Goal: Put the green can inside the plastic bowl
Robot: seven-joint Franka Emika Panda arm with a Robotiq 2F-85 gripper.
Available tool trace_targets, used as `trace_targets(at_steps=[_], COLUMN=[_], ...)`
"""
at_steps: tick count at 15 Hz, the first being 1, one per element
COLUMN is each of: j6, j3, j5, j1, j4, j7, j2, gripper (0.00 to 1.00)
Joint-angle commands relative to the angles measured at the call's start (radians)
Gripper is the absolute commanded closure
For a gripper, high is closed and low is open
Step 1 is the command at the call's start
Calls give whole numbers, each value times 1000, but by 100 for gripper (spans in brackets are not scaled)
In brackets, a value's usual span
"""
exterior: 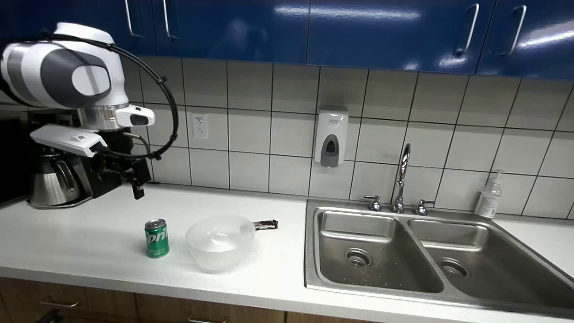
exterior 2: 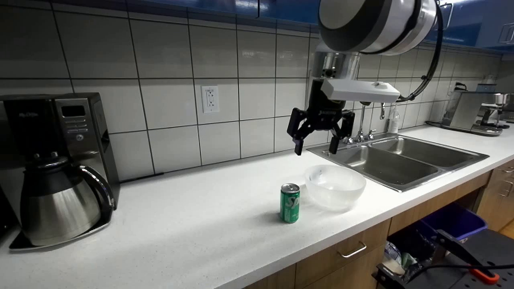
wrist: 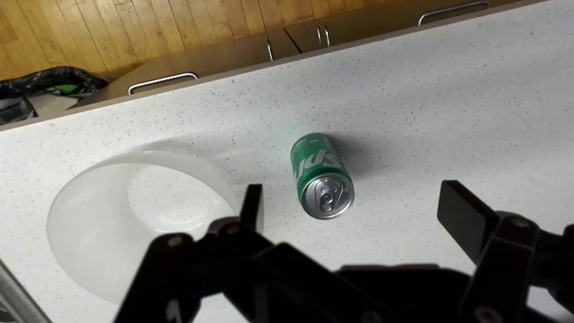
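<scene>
The green can [exterior: 157,242] stands upright on the white counter in both exterior views [exterior 2: 290,206]. The translucent plastic bowl [exterior: 217,251] sits beside it, a small gap apart, and nothing shows inside it; it also shows in an exterior view [exterior 2: 337,192]. My gripper [exterior 2: 316,148] is open, empty and points down, well above the counter. In an exterior view its fingers [exterior: 139,192] appear farther back than the can. In the wrist view the can [wrist: 316,157] lies between and beyond the spread fingers [wrist: 356,204], and the bowl [wrist: 98,224] is at the left, partly behind a finger.
A coffee maker with a steel carafe [exterior 2: 60,208] stands on the counter. A double steel sink [exterior: 311,251] with a faucet [exterior: 400,179] is on the bowl's far side from the can. A small dark shiny object [exterior: 267,224] lies behind the bowl. A soap dispenser [exterior: 332,137] hangs on the wall.
</scene>
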Motion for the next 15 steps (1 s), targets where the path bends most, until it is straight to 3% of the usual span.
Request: trace_targets(at_steps=[1,15], j6=[21,22], j3=[-18,-69], j5=[-53,-119], j1=[3,57], j4=[82,303], j7=[13,11], j2=[134,438], gripper=[0,0])
